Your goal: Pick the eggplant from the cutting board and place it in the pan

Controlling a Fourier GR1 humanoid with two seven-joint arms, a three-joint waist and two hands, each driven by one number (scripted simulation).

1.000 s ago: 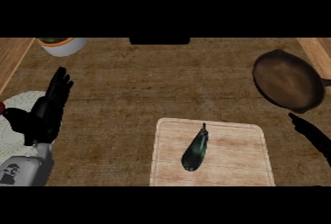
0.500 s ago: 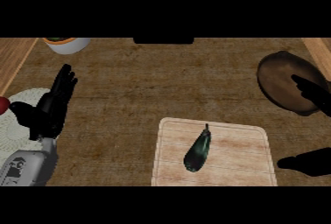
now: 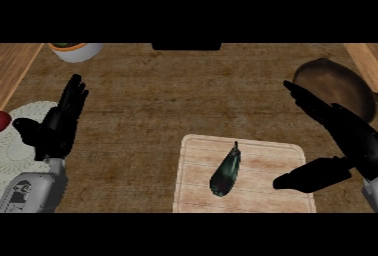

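No writing can be read anywhere; a small dark mark on the grey left forearm (image 3: 29, 192) is too blurred to make out. The eggplant (image 3: 225, 170) lies tilted on the cutting board (image 3: 196, 160) in the lower middle of the frame, stem end up, with nothing touching it. The right hand (image 3: 347, 132) is released, its fingers (image 3: 303, 97) straight and covering the lower left of the pan (image 3: 336, 80) in the upper right, its thumb spread over the board's right edge. The left hand (image 3: 57, 127) rests open at the left, fingers up, over a white plate (image 3: 22, 145) cut off by the frame's left edge. A bowl (image 3: 74, 51) is cut off at the top left. The surface (image 3: 162, 105) between board, pan and bowl lies bare.
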